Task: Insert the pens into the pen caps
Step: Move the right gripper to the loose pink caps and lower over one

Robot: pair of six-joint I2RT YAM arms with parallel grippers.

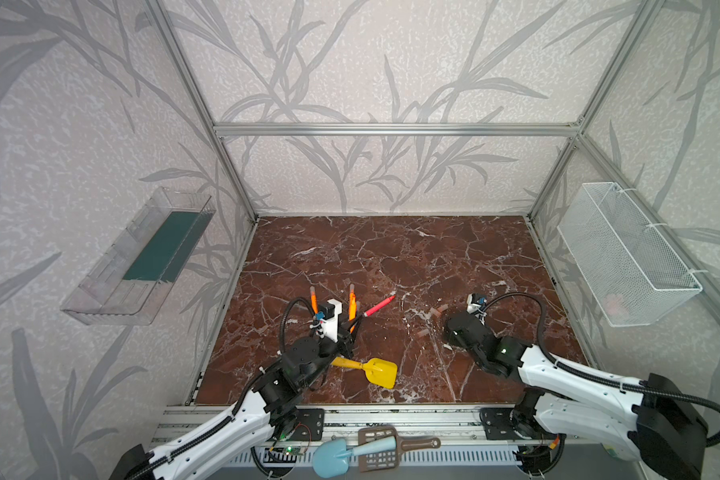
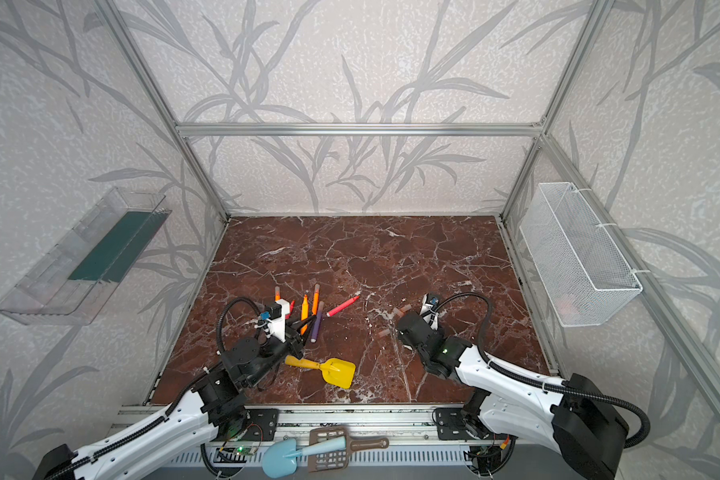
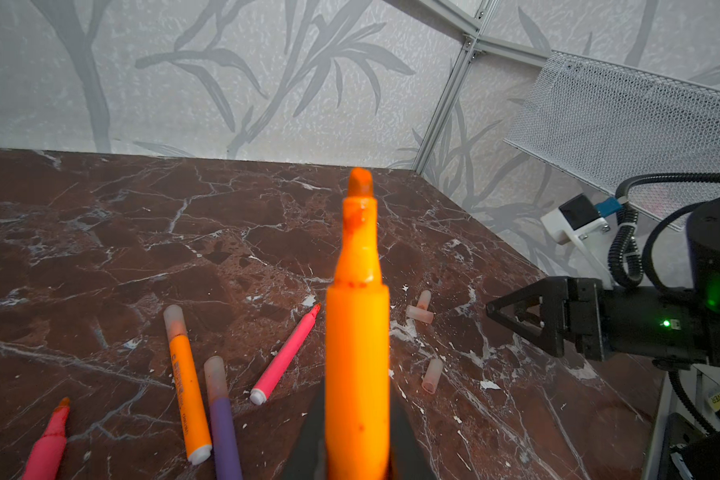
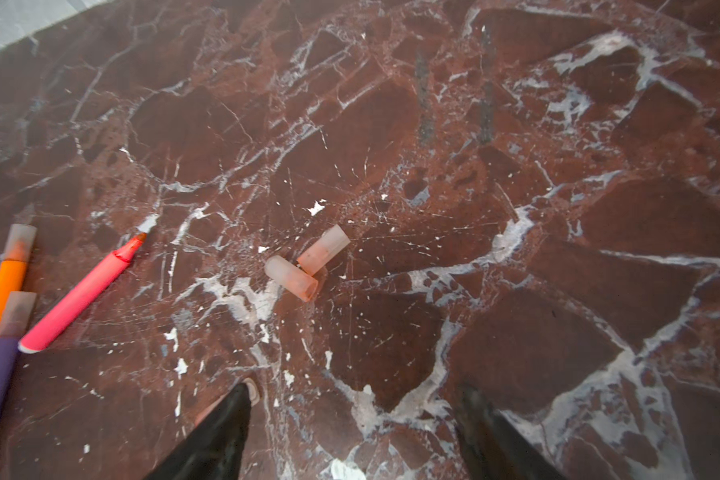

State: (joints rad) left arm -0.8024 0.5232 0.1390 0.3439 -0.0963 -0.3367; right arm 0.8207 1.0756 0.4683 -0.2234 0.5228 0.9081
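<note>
Gripping an orange pen (image 3: 357, 353) with a bare tip, the left fingers (image 3: 410, 451) were clamped tight. The right fingers (image 4: 217, 432) stood wide apart over the table (image 4: 516, 208), near two touching caps (image 4: 291, 277). Other pens (image 3: 186, 386) lay flat nearby.

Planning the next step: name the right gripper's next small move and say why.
Probably ease the open right gripper forward and down over the nearer of the two touching caps. The left gripper holds an uncapped orange pen, and the right holds nothing.
</note>
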